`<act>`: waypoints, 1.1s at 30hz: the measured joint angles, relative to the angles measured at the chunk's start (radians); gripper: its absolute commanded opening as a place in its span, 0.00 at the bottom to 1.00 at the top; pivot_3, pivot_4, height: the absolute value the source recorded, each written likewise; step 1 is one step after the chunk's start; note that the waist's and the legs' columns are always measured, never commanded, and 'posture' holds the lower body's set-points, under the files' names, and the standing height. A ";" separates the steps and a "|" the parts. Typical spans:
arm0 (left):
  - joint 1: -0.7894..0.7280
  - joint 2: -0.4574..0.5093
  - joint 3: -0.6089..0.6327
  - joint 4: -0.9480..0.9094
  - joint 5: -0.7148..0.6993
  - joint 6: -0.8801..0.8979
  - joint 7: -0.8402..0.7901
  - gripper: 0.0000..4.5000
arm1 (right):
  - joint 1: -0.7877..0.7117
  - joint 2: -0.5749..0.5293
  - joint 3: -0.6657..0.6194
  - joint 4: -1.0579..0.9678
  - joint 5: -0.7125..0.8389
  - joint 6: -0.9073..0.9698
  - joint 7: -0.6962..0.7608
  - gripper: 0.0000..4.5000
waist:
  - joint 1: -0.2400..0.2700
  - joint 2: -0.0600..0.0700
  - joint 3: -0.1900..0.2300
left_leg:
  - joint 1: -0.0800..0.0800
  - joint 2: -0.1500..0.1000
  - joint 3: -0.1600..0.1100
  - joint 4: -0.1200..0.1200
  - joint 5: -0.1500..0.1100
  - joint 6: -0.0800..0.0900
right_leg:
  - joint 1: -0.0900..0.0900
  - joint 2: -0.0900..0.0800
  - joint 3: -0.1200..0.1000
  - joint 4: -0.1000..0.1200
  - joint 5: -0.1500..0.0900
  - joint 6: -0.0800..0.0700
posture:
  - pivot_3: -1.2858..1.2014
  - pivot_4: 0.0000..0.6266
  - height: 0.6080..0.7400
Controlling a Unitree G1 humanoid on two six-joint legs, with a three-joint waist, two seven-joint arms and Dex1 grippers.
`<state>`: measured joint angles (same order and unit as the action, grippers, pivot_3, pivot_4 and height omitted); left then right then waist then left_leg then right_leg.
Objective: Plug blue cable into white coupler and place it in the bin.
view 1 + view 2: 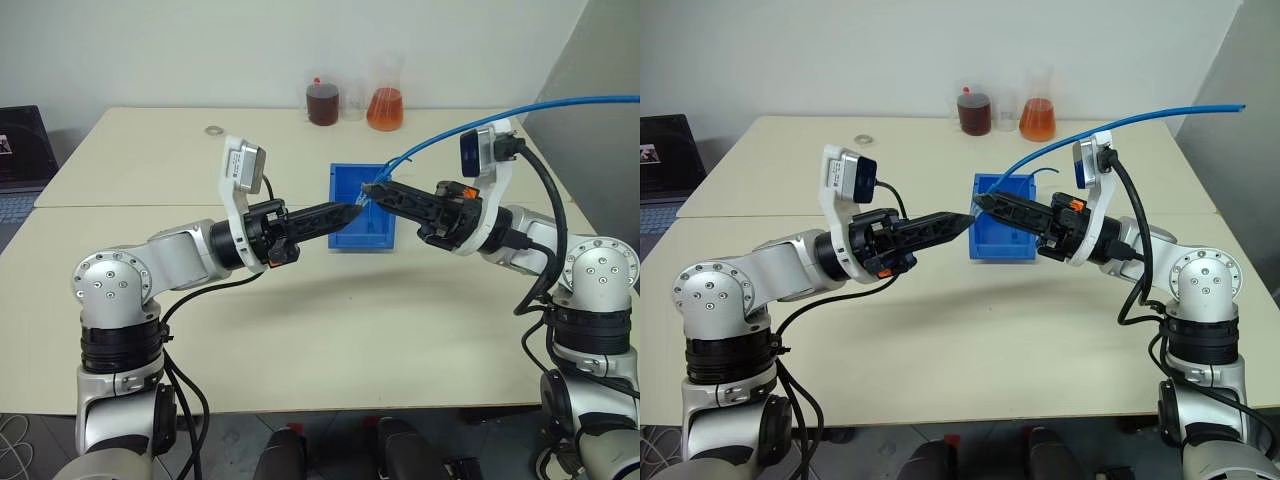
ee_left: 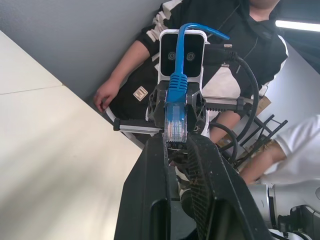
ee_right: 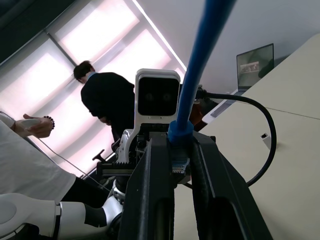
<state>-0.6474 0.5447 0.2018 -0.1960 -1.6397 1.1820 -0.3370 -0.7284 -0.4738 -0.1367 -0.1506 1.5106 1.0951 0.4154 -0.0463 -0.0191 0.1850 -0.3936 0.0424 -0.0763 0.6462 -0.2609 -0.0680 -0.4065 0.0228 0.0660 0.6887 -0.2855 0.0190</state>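
Right fingers (image 1: 374, 190): closed on the blue cable's plug end, tips pointing toward the robot's left, slightly raised.
Blue cable (image 1: 1110, 125): long, thin, light-blue network cable; clear plastic plug (image 2: 176, 125) with a blue strain boot sits pinched between the right fingers; the run arcs up and away past the robot's right side, off the counter.
Left fingers (image 1: 352, 213): shut on the plug's clear front end, tips pointing toward the robot's right.
White coupler: cannot make it out at the left fingertips; too small or hidden by the black pads.
Fingertip relation: the two sets nearly meet tip to tip, held in the air over the bin; contact cannot be told.
Bin (image 1: 345, 178): rectangular bright-blue plastic bin with upright walls, on the counter, directly below and behind the fingertips.
Arms: both forearms roughly level, angled inward from either side.
Counter (image 1: 330, 330): pale beige tabletop.
Far edge: dark-red jar (image 1: 322, 102) and conical glass flask of orange liquid (image 1: 385, 108), well apart from the bin.
Background: people, as seen in the wrist views.
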 measured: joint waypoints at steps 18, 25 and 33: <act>0.066 0.066 0.008 -0.028 0.006 -0.031 -0.048 0.59 | -0.007 -0.014 0.002 0.003 -0.030 0.008 0.002 0.04 | 0.001 0.000 0.000 | -0.001 0.000 0.000 -0.001 0.000 0.000 | -0.001 0.000 0.000 -0.001 0.000 0.000 | 0.52 0.24 1.00; 0.253 0.162 0.103 -0.119 0.089 -0.098 -0.049 0.87 | -0.009 -0.015 0.007 0.006 -0.056 0.009 0.021 0.04 | -0.003 0.001 0.000 | -0.001 0.001 0.001 -0.001 0.000 0.000 | -0.002 0.000 0.001 -0.002 0.000 0.000 | 0.52 0.24 1.00; 0.607 0.206 0.097 -0.187 0.703 -0.422 -0.021 1.00 | 0.001 -0.016 0.043 -0.001 -0.124 0.010 0.077 0.04 | -0.001 0.002 0.001 | -0.003 0.001 0.003 -0.003 0.000 0.000 | -0.004 0.000 0.003 -0.005 0.000 0.000 | 0.52 0.24 1.00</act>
<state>-0.0402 0.7506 0.2983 -0.3831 -0.9363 0.7605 -0.3583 -0.7277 -0.4894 -0.0937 -0.1514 1.3870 1.1048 0.4919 -0.0469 -0.0170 0.1861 -0.3964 0.0438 -0.0737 0.6436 -0.2610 -0.0679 -0.4108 0.0229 0.0690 0.6838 -0.2853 0.0187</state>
